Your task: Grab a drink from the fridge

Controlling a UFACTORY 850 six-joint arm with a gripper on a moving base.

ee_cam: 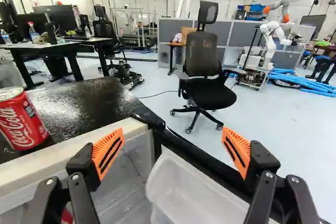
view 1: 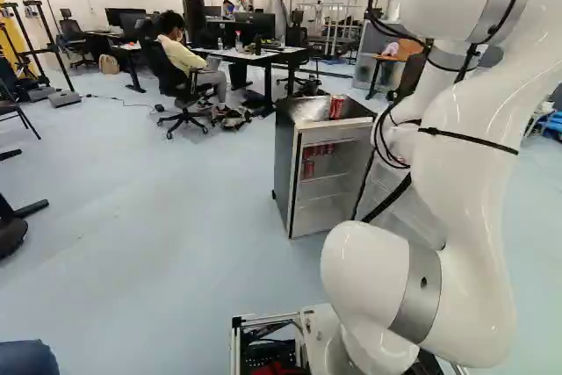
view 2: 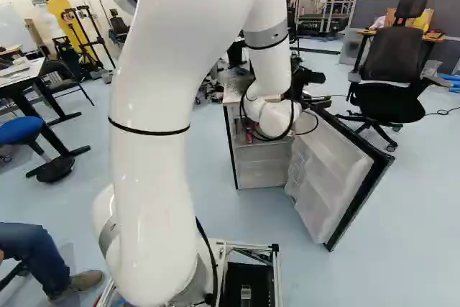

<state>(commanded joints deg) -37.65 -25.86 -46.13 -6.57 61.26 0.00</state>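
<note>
Drink cans are sitting inside the fridge, left base view. Right base view: door is hanging open. Wrist view: gripper is standing wide, empty; we're needing to back it off the door, then lower to shelf level, sparing the rooftop can.
</note>
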